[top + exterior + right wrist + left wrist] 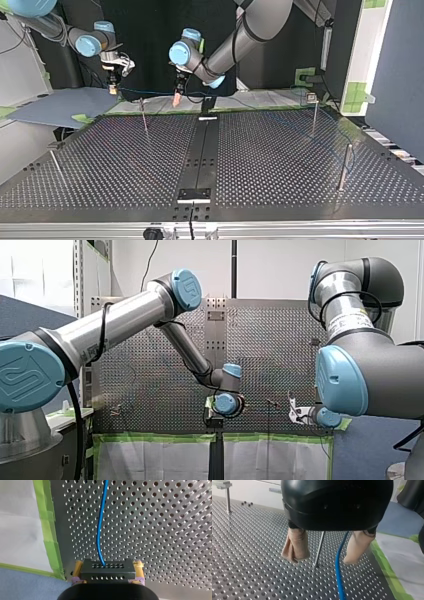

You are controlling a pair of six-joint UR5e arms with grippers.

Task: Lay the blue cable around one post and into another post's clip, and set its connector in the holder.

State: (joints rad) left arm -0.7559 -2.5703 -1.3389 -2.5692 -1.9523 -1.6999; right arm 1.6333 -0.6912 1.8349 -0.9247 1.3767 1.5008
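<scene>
The blue cable (pixel 100 530) is a smooth, round, glossy cord. One end enters the connector (pixel 108 574), a black rectangular block with two rows of small holes. My right end effector (pixel 108 566) pinches this connector between its yellow pads (pixel 78 568), above the tabletop's taped edge. The cable runs on to my left end effector (pixel 327 555), whose beige, cloth-like pads (pixel 295 545) are spread, and it hangs between them. A thin metal post (pixel 319 547) stands just behind. The tabletop (pixel 249 542) is perforated sheet metal with regular round holes, edged with green tape (pixel 51 545). Pale sheeting (pixel 20 517) and a blue mat (pixel 25 585) lie beyond.
</scene>
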